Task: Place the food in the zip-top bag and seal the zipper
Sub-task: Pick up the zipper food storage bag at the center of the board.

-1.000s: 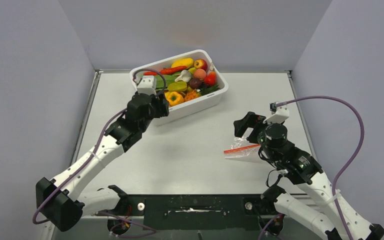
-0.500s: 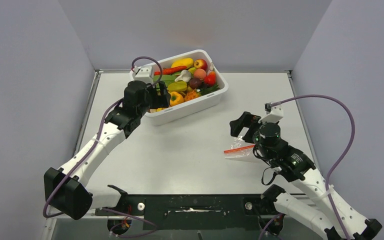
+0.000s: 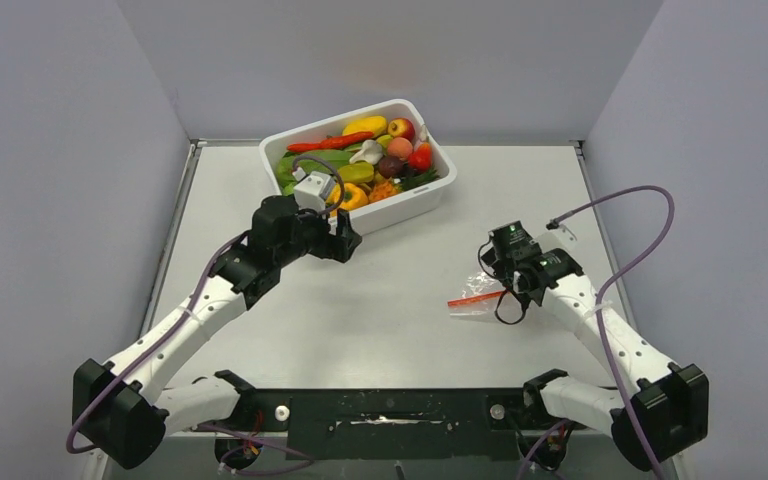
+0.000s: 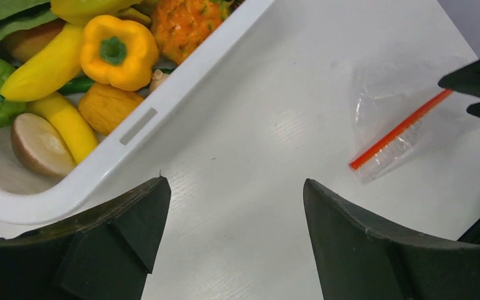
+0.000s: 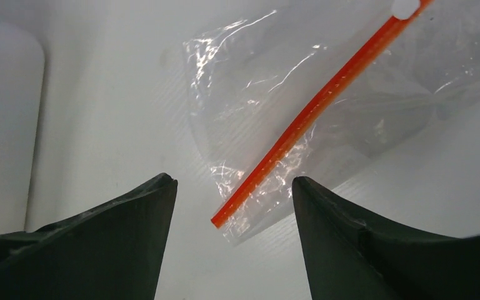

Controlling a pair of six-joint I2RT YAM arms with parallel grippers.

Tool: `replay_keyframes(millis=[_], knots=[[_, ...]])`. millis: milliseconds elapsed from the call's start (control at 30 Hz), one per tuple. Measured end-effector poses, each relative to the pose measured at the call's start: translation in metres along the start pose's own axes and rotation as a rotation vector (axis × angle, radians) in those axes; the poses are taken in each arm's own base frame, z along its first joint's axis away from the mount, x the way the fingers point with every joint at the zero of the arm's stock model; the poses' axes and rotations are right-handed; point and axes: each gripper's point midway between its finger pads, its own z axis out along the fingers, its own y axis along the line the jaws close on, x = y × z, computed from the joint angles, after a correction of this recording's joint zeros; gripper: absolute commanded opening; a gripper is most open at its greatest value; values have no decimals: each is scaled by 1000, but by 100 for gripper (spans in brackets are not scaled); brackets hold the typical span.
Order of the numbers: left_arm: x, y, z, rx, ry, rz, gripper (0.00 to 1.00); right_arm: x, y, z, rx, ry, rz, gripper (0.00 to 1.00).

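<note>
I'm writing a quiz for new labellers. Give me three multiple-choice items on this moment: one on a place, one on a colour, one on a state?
1. Where is the zip-top bag? A) flat on the table by the right hand B) inside a drawer C) hanging off the edge
2. What colour is the zipper? A) blue B) green C) red-orange
3. How is the left hand? A) shut on a spoon B) open and empty C) shut on the bag
Answers: 1 A, the right wrist view shows it lying on the table; 2 C, the strip is red-orange in every view; 3 B, its jaws stand apart with nothing between.
</note>
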Motion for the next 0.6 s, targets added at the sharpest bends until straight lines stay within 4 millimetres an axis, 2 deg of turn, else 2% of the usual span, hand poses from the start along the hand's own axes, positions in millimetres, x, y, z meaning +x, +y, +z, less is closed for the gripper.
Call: replay_keyframes(millis=[100, 200, 433, 600], knots=[[5, -11, -8, 31, 6, 34, 78, -6, -12, 14, 70, 21, 90, 49], [7, -19, -16, 53, -3, 73, 78, -12, -19, 21, 100, 26, 166, 40], [27, -18, -25, 53, 31, 129, 78, -7, -27, 38, 174, 61, 300, 40], [30, -14, -25, 41, 44, 143, 78, 9, -49, 52, 258, 101, 364, 42]])
